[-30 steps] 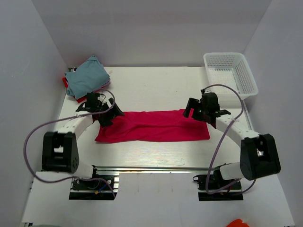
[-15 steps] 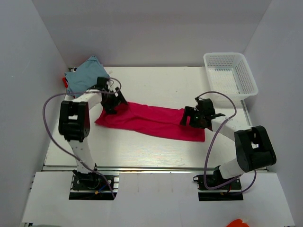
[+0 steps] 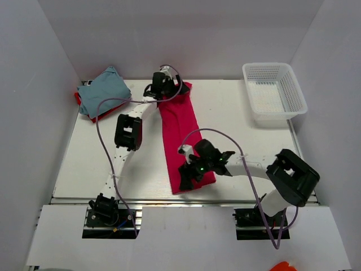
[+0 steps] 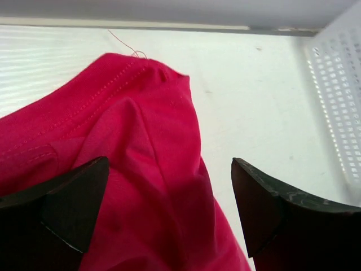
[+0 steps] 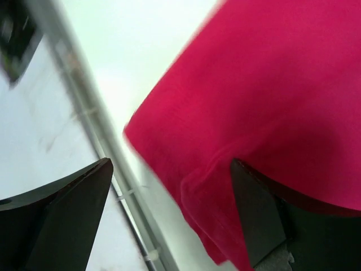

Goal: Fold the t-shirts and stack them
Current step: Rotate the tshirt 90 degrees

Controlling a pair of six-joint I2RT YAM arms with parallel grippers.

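So far, only the magenta-pink t-shirt (image 3: 179,135) looks part-folded: it lies on the bench (image 3: 242,141) as one long narrow strip running between the two hands. The left hand (image 3: 159,89) sits over one end. Its wrist view shows the fingers (image 4: 56,212) spread wide, with a stitched corner of the cloth lying loose under and ahead of them, not pinched. The right hand (image 3: 186,176) is over the other end, where the strip's edge stops just short of the bench's rail. Its wrist view is blurred, but its fingers also stand wide apart with the cloth below them and nothing gripped.

Off to the left hand's own left, well apart from the strip, the blue-grey t-shirt (image 3: 104,93) rests on the red t-shirt (image 3: 97,117). How neatly either is folded I cannot tell. The white basket (image 3: 279,113) stands clear of both hands and holds nothing visible.

By my reading, the strip needs folding end over end into a compact packet and then placing on the pile, so this is about the middle of the job.
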